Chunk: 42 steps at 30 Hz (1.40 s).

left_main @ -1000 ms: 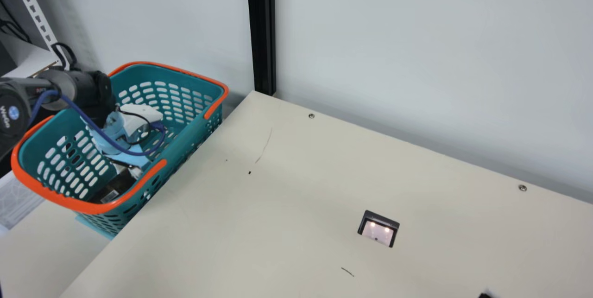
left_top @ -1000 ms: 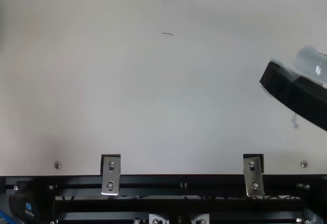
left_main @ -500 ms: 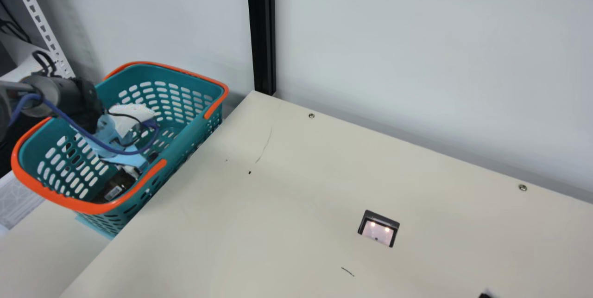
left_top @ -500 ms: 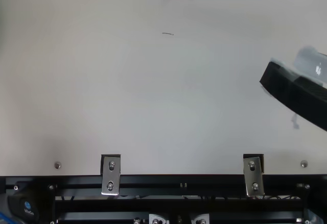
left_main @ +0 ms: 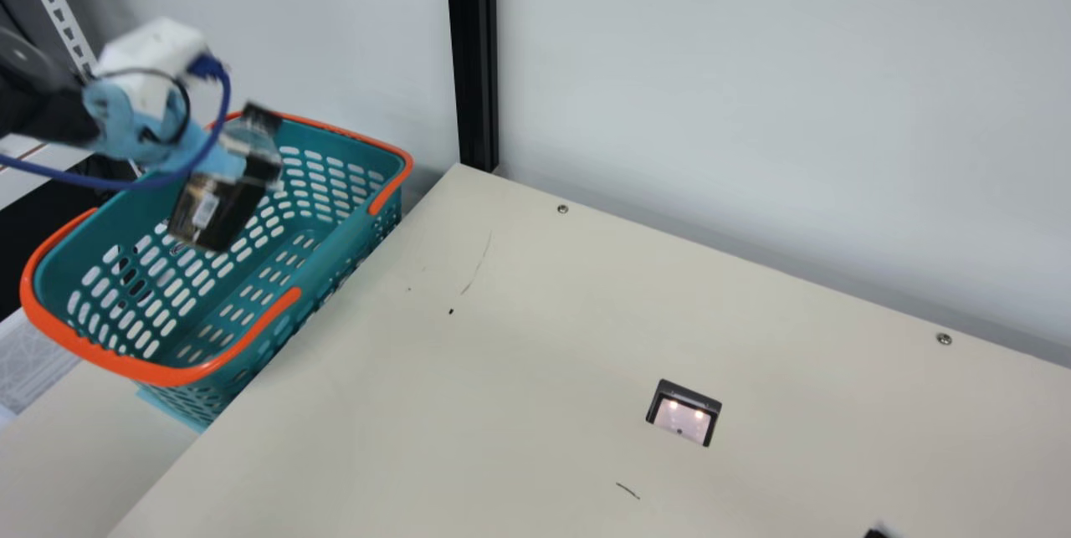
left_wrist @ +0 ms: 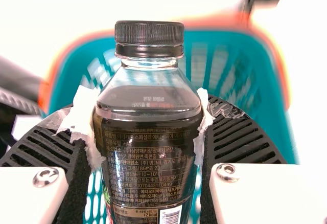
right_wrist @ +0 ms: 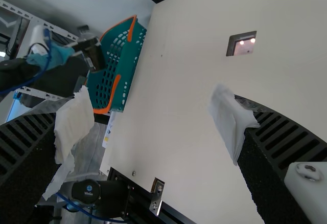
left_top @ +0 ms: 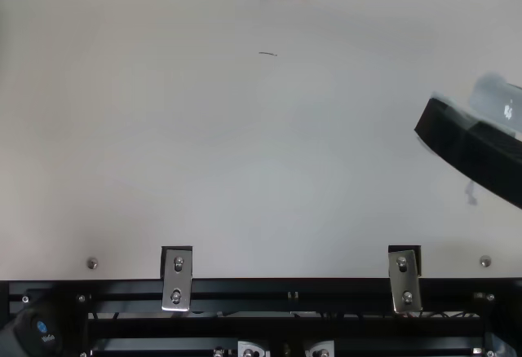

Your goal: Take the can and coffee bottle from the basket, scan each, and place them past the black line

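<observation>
In the main view my left gripper holds the dark coffee bottle tilted above the basket. The left wrist view has that gripper shut on the coffee bottle, its tissue-wrapped fingers on both sides of the body and the black cap uppermost. A barcode shows low on the label. My right gripper stands wide open over the table with nothing between its fingers; in the top view a black finger of the right gripper shows at the right edge. I see no can.
The scanner is set in the cream table, to the right of the basket. A black upright post stands at the table's back corner, against the pale wall. Metal brackets sit on the table's front edge.
My left arm has risen from inside the basket, bringing the coffee bottle up with it from the basket's floor. The right gripper has stayed where it was.
</observation>
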Motion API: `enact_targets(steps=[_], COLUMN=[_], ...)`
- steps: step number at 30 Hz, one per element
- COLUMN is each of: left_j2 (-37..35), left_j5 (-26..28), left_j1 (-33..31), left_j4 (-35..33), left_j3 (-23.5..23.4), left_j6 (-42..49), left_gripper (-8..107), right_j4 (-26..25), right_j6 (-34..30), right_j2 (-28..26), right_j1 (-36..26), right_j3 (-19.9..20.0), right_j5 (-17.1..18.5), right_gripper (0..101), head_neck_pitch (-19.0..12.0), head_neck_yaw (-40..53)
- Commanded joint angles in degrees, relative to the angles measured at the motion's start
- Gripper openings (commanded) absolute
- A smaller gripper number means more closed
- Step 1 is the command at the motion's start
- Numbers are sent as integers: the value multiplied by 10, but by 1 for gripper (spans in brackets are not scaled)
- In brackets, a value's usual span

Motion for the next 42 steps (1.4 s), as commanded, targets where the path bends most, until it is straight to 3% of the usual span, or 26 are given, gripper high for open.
enact_targets(steps=[1, 17, 25, 42], left_j2=[-65, -201, -247, -290], left_j5=[-5, 85, 71, 14], left_j1=[-5, -82, -159, -356], left_j4=[-69, -212, -235, -273], left_j3=[0, 16, 41, 94], left_j6=[-14, -251, -344, -484], left_gripper=[10, 10, 10, 10], right_j4=[0, 0, 0, 0], right_j6=[0, 0, 0, 0], right_j2=[0, 0, 0, 0], right_j1=[0, 0, 0, 0], right_j3=[0, 0, 0, 0], right_j5=[0, 0, 0, 0], right_gripper=[101, 101, 101, 101], head_neck_pitch=[-8, -8, -6, 3], head_neck_yaw=[10, 10, -4, -203])
